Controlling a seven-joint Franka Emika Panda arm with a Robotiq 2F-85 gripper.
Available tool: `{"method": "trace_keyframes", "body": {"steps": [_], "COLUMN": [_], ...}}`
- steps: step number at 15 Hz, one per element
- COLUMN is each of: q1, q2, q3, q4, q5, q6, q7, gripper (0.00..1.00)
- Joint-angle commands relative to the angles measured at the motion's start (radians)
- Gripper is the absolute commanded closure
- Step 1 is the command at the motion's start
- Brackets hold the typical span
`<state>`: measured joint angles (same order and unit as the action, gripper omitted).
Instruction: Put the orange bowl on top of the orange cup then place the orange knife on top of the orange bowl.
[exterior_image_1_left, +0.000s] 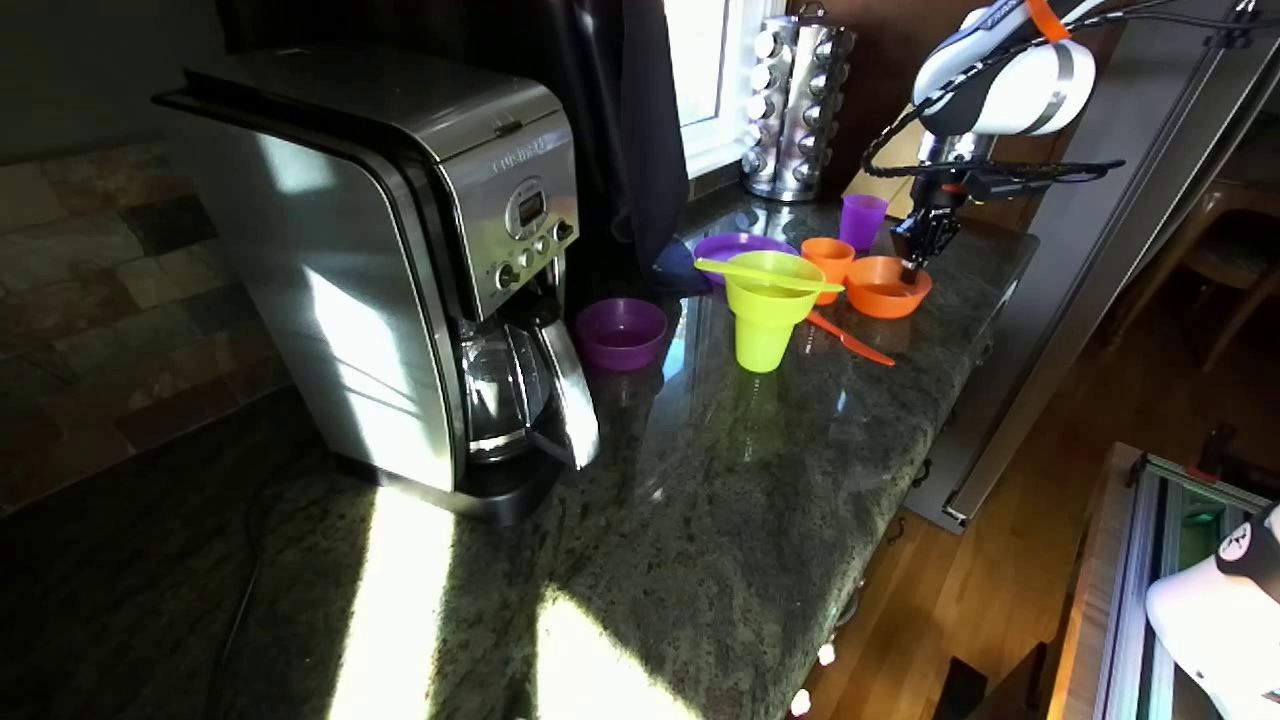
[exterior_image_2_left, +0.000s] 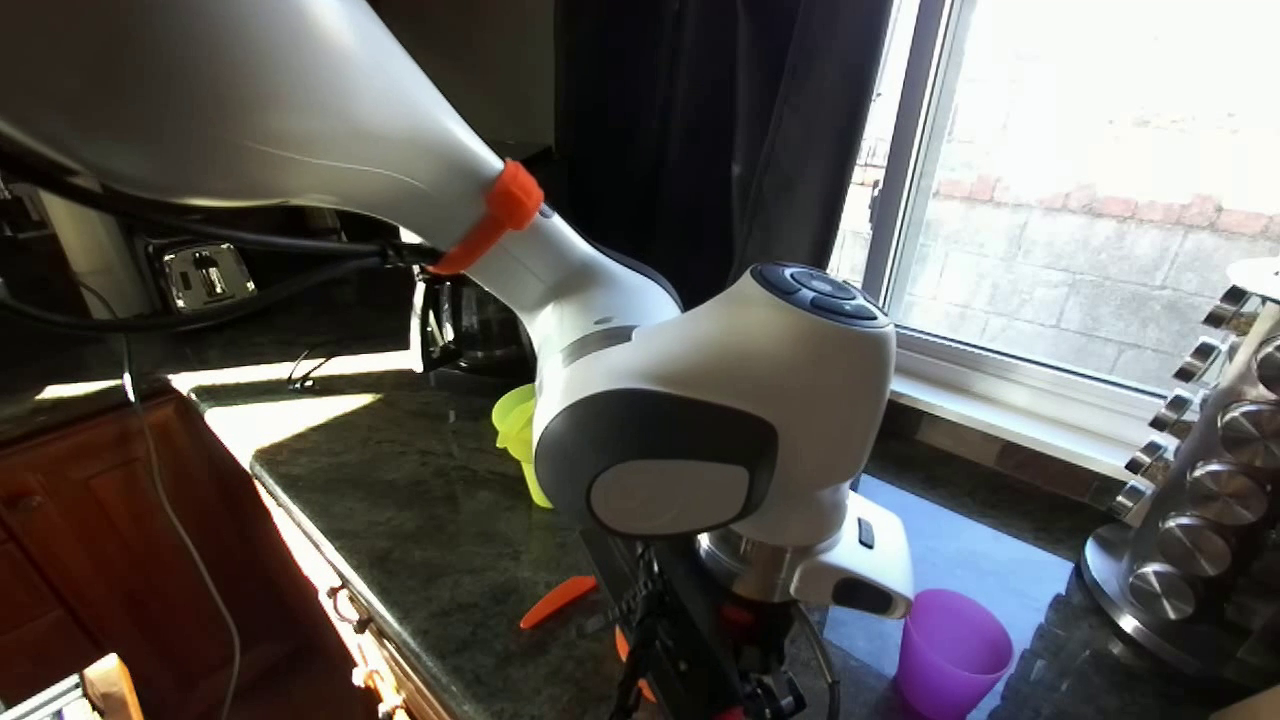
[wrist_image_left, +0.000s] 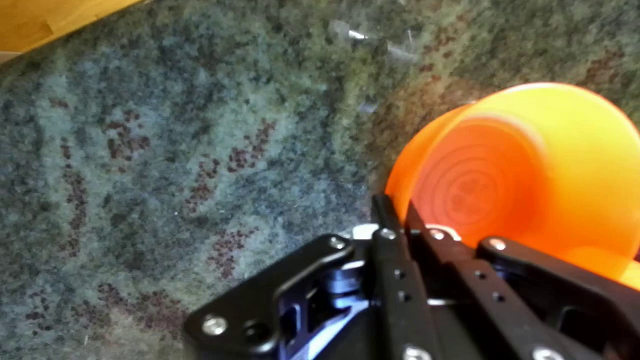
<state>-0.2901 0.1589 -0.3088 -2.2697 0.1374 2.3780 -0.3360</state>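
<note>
Wrist view, orange bowl (wrist_image_left: 525, 172) (round, smooth), gripped

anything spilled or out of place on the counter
Nothing looks spilled. Mildly odd: in an exterior view, a yellow-green plastic utensil lies crosswise atop the tall yellow-green plastic cup, both ends overhanging, so it might slide off.

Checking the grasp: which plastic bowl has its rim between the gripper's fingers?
The shallow round orange plastic bowl: the black gripper straddles its rim. The round purple plastic bowl stands apart, near the silver coffee maker.
</note>
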Motion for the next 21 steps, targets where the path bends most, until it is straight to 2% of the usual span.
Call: {"method": "trace_keyframes", "body": {"steps": [1, 8, 11, 17, 21], "q1": [-0.030, -0.036, -0.037, -0.008, 0.020], "q2": [-0.004, -0.129, -0.200, -0.271, -0.220], "q3": [0.009, -0.005, -0.008, -0.017, -0.015], "q4": [0.028, 0.010, 0.004, 0.037, 0.103], "q5": [-0.029, -0.232, -0.261, -0.103, 0.066], "q6": [-0.075, -0.272, -0.316, -0.329, -0.357], "q7": [-0.023, -0.141, -0.216, -0.371, -0.413], "gripper": [0.99, 0.99, 0.99, 0.99, 0.99]}}
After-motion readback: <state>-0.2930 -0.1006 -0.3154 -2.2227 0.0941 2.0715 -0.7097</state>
